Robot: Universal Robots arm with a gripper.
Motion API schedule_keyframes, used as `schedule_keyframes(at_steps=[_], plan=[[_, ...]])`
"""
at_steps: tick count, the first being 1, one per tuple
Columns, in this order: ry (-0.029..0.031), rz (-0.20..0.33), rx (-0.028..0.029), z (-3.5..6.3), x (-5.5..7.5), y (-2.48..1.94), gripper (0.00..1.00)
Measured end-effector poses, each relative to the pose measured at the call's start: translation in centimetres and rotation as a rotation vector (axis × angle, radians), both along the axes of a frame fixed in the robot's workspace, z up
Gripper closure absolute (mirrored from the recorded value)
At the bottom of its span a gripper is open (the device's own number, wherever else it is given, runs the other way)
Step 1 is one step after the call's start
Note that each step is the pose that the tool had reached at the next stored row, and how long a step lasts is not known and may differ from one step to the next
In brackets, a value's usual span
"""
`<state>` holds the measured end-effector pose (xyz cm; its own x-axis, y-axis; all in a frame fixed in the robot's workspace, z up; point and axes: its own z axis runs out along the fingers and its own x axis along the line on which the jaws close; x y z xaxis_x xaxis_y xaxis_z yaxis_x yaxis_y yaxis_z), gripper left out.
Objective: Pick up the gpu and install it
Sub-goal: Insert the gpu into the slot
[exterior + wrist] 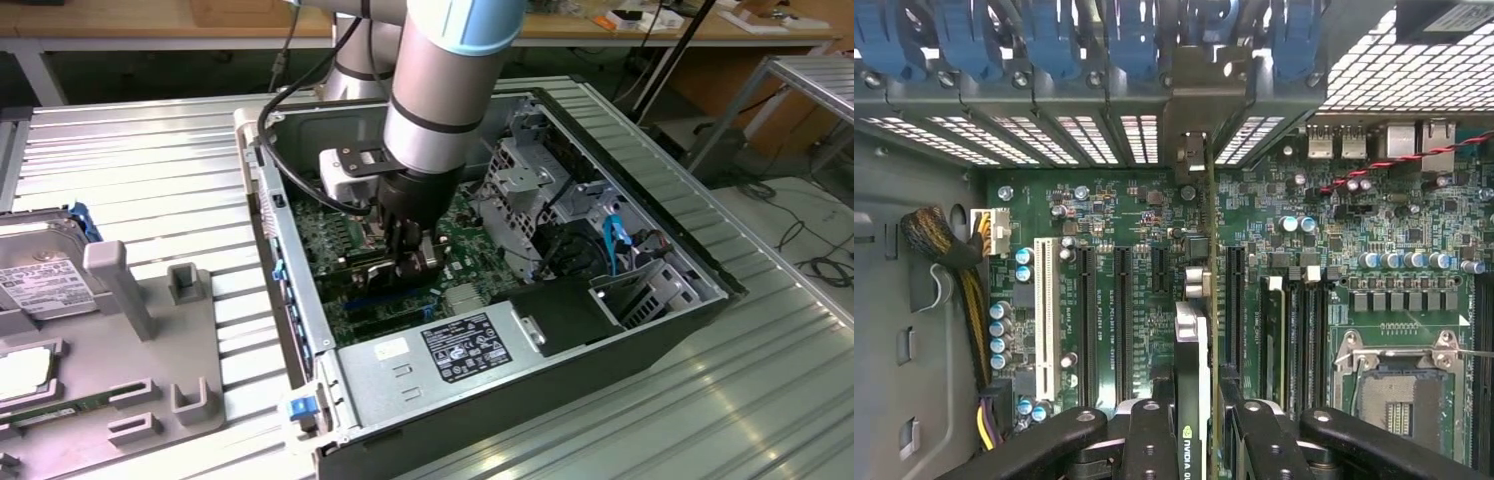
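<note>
Claw opening around gpu, edge-on just over the board, 12 o'clock of the PSU in the exterior view. I read it as light, stiff, fragile: grip bare edges, not fan.

probably NVIDIA logo, on gpu

Silver hard drive, grey fixture tray

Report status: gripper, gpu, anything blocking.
Gripper opening around the gpu. Edge-on over the motherboard, inside the case. Seating unclear; nothing seen blocking.
</note>
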<state>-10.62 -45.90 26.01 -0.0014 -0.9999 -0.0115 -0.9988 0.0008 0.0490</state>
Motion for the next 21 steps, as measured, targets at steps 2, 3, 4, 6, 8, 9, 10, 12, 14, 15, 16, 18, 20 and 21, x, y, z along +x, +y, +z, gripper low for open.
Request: schedule_keyframes(at_steps=[2,3,4,6,8,9,10,12,14,15,16,18,20,21], plan=[[0.0001,0.000,-0.0002,-0.02,0.00,0.00,0.73],[0.0001,-0.001,-0.0003,-0.03,0.00,0.00,0.73],[0.0001,-0.001,-0.0002,-0.04,0.00,0.00,0.73],[0.0004,-0.001,0.0001,-0.05,0.00,0.00,0.73],[0.0028,-0.001,0.0000,0.24,0.01,0.00,0.73],[0.0029,-0.001,0.0000,0.25,0.01,0.00,0.73],[0.0029,-0.006,0.0000,0.25,0.00,0.00,0.73],[0.0030,-0.020,-0.0001,0.25,0.00,0.00,0.73],[0.0030,-0.022,-0.0001,0.25,0.00,0.00,0.73],[0.0029,-0.023,0.0000,0.25,0.00,0.01,0.73],[0.0029,-0.023,0.0000,0.25,0.00,0.01,0.73],[0.0031,-0.023,-0.0003,0.23,0.00,0.01,0.73],[0.0031,-0.023,-0.0003,0.16,0.00,0.00,0.73],[0.0031,-0.023,-0.0004,0.14,0.00,0.01,0.73]])
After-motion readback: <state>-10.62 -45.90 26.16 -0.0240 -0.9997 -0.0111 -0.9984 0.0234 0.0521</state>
